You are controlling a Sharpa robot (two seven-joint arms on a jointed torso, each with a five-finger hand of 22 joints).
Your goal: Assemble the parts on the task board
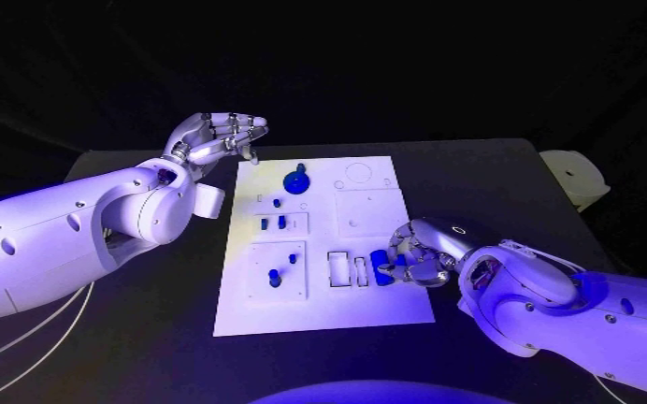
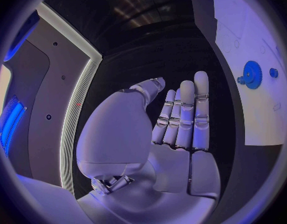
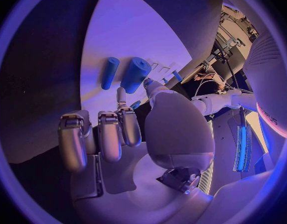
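Black table (image 1: pixel 512 189), white board (image 1: pixel 364 310) central. My right hand (image 1: pixel 418 259) pinches a blue peg (image 3: pixel 136 73) over the board's near slots, for seating I judge. Left hand (image 1: pixel 216 139) hovers empty, fingers loosely curled, beside the gear (image 1: pixel 295 181).

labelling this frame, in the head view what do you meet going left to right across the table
left robot hand with silver fingers, beside the board's far left corner → flat blue gear-shaped part on the white task board → right robot hand at the board's right edge
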